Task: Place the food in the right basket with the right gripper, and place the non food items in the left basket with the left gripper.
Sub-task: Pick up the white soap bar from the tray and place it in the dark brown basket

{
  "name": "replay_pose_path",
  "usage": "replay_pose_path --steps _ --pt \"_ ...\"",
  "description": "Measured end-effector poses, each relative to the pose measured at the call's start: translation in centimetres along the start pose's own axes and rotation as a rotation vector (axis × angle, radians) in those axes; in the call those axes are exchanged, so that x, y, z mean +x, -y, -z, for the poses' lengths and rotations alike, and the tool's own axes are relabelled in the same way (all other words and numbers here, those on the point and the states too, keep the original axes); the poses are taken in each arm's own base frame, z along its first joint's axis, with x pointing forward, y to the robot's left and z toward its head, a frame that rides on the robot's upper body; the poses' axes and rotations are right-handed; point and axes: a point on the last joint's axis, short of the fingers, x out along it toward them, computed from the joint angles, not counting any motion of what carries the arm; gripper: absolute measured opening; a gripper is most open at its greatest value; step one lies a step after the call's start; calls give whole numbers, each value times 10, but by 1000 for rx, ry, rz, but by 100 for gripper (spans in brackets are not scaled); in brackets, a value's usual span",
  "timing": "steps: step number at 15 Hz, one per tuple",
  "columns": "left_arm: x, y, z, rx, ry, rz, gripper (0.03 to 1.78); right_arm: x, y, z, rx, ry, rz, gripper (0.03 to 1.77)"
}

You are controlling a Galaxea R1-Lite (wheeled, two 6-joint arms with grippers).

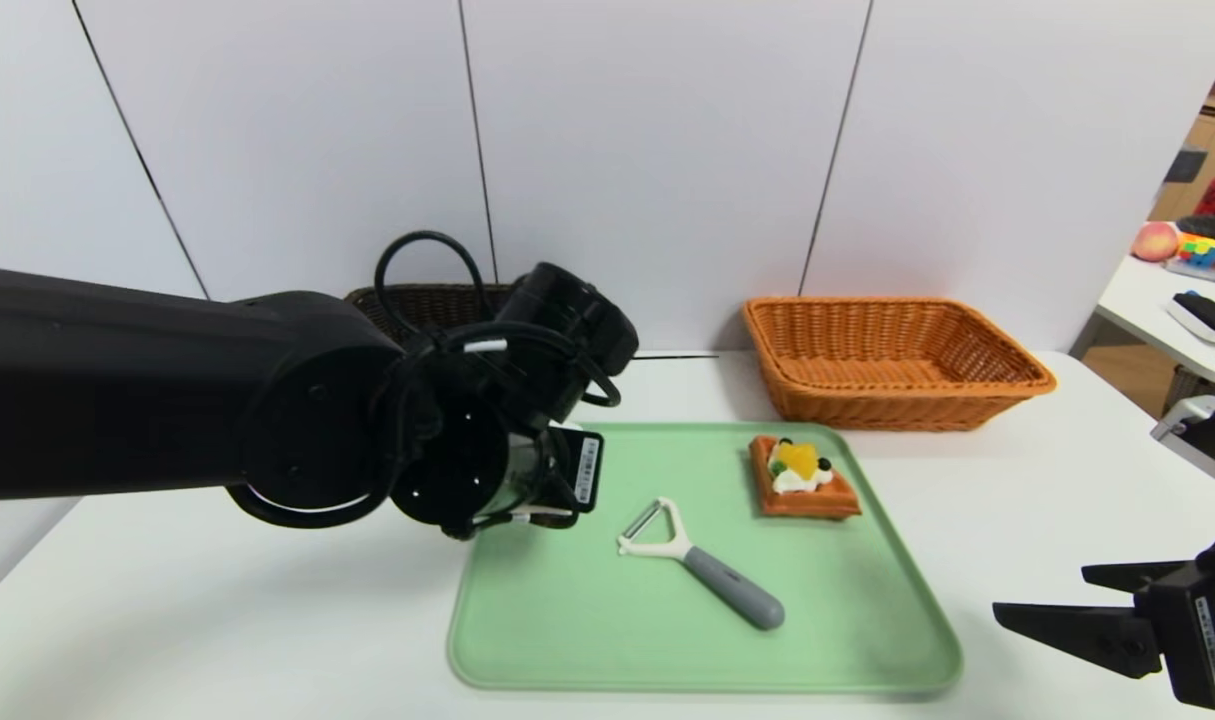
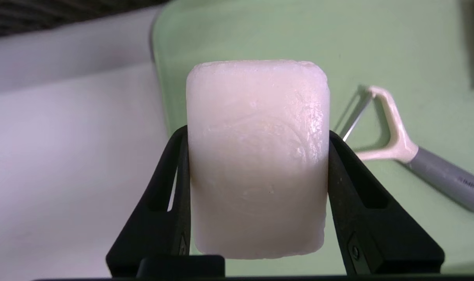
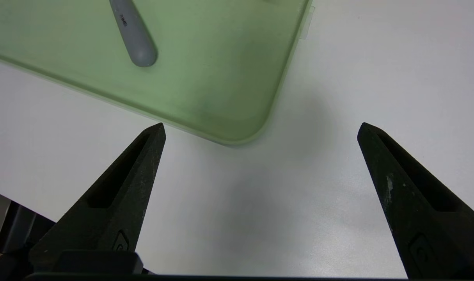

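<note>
My left gripper (image 2: 258, 132) is shut on the white soap-like bar (image 2: 256, 156) and holds it above the left edge of the green tray (image 2: 260, 31). In the head view the left arm (image 1: 447, 440) hides that bar. The peeler (image 1: 702, 565), with its white head and grey handle, lies mid-tray. The waffle (image 1: 802, 478) with cream and fruit sits at the tray's far right. The dark left basket (image 1: 427, 300) shows partly behind the left arm. The orange right basket (image 1: 892, 360) stands empty at the back right. My right gripper (image 1: 1042, 592) hovers open over the table by the tray's near right corner (image 3: 237, 136).
White wall panels rise just behind both baskets. A side table (image 1: 1157, 300) with fruit and other items stands at the far right. The peeler's grey handle (image 3: 133, 35) points toward the tray's near right corner.
</note>
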Motion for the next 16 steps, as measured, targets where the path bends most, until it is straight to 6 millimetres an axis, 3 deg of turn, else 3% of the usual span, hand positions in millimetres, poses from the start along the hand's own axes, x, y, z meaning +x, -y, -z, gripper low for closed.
replay_pose_path --steps 6,9,16 --pt "-2 -56 -57 38 122 -36 98 -2 0 4 4 5 -1 170" --pt "1 -74 -66 111 126 -23 98 -2 0 5 4 3 -1 170" --pt "31 -127 -88 297 177 -23 98 -2 0 11 7 -5 2 170"
